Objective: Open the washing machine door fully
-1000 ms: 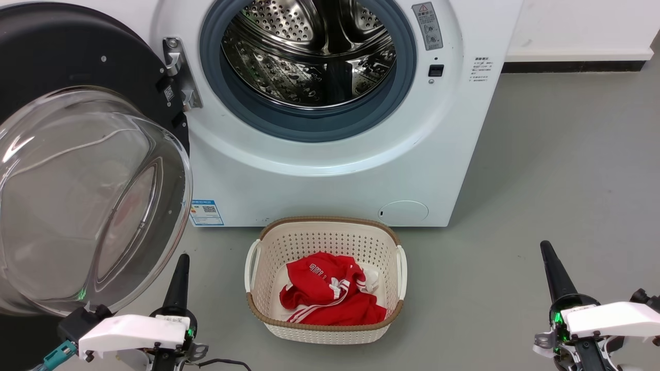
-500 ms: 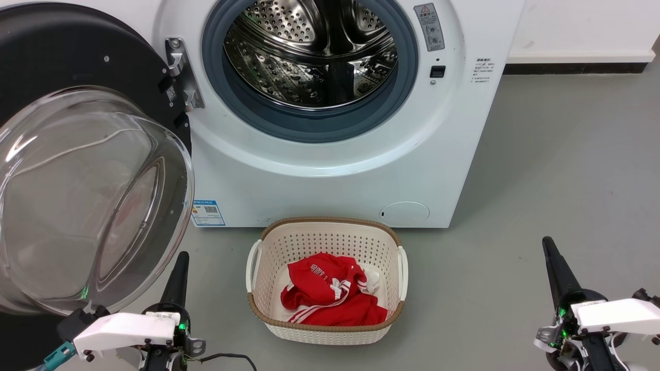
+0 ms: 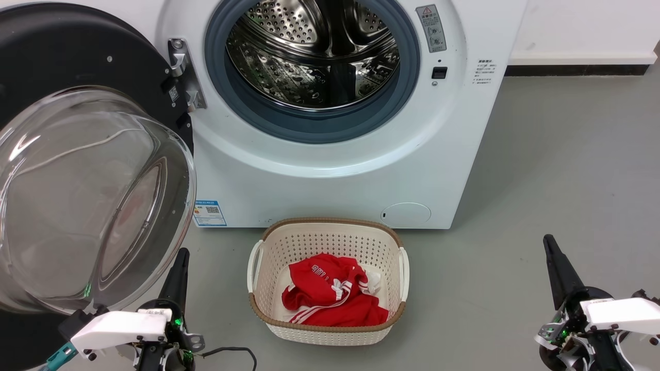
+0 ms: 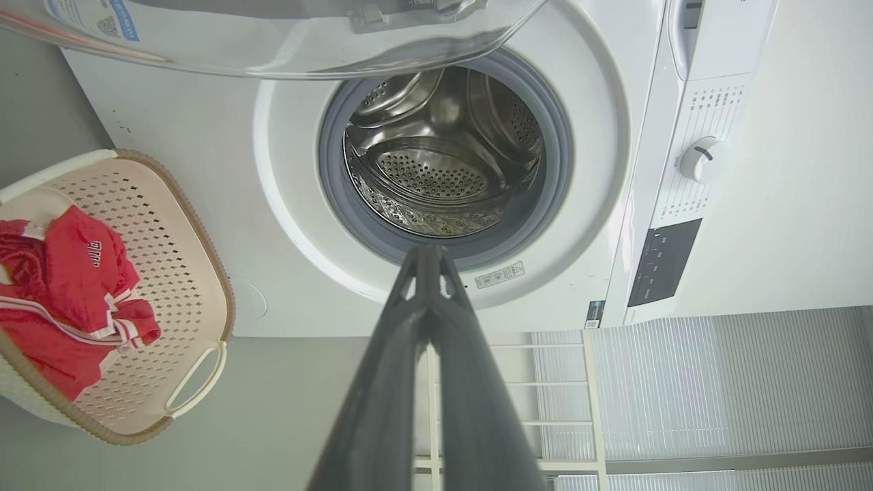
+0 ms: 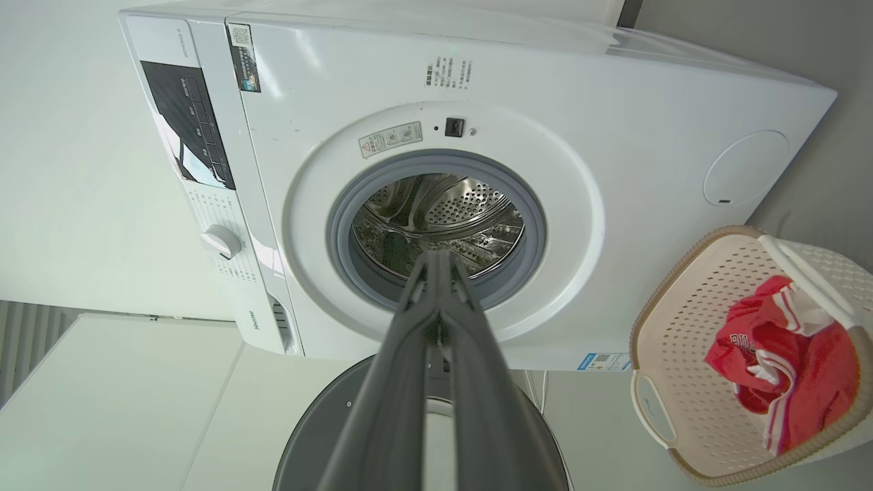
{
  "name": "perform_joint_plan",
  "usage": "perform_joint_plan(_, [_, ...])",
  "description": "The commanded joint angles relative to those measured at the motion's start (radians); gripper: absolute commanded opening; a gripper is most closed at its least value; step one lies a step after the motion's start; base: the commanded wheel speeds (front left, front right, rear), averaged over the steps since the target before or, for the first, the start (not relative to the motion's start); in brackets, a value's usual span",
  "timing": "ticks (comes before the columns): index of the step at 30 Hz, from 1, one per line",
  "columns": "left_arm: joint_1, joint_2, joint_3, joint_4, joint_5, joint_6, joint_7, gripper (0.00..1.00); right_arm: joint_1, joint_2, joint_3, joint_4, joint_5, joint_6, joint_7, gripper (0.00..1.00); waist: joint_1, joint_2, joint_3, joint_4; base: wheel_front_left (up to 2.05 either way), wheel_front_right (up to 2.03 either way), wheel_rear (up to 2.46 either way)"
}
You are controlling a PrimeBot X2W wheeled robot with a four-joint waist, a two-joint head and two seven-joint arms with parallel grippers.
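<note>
Washing machine [image 3: 330,170] is white, control panel [image 5: 187,123] black. Door [image 3: 62,56] is glossy black, its glass bowl [image 3: 77,206] clear. Gasket [image 3: 309,126] is grey. Drum [image 3: 309,51] is shiny steel, dotted with small holes. Label [image 3: 209,213] is blue and white. Basket [image 3: 330,239] is cream with a brown rim and rows of small holes. Shirt [image 3: 330,299] is red with white stripes and white lettering. Floor [image 3: 541,180] is plain grey, wall [image 3: 582,26] white, baseboard [image 3: 572,69] black. Left gripper [image 3: 180,257] and right gripper [image 3: 549,245] have black fingers, white housings, green lights.

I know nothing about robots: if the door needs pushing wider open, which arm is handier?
Probably left: the left gripper sits close by the washing machine door; the right gripper is far off, beyond the basket.
</note>
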Motion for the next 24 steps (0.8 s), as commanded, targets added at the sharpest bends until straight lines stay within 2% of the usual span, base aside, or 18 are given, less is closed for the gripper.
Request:
perform_joint_plan(1, [-0.017,0.001,0.005,0.003,-0.020,-0.008,0.006,0.00,-0.018,0.000,-0.003,0.002,0.023,0.000,0.005,0.00,0.0000,0.0000,0.000,0.000,0.00,0.00,0.00])
perform_joint_plan(15, [-0.025,-0.001,0.016,0.021,-0.122,-0.017,0.034,0.00,-0.024,0.003,-0.015,0.010,0.115,0.000,0.032,0.00,0.0000,0.0000,-0.003,0.004,0.00,0.00,0.00])
perform_joint_plan(24, [-0.025,-0.003,0.018,0.020,-0.112,-0.017,0.036,0.00,-0.024,0.006,-0.018,0.010,0.106,0.000,0.034,0.00,0.0000,0.0000,-0.003,0.004,0.00,0.00,0.00])
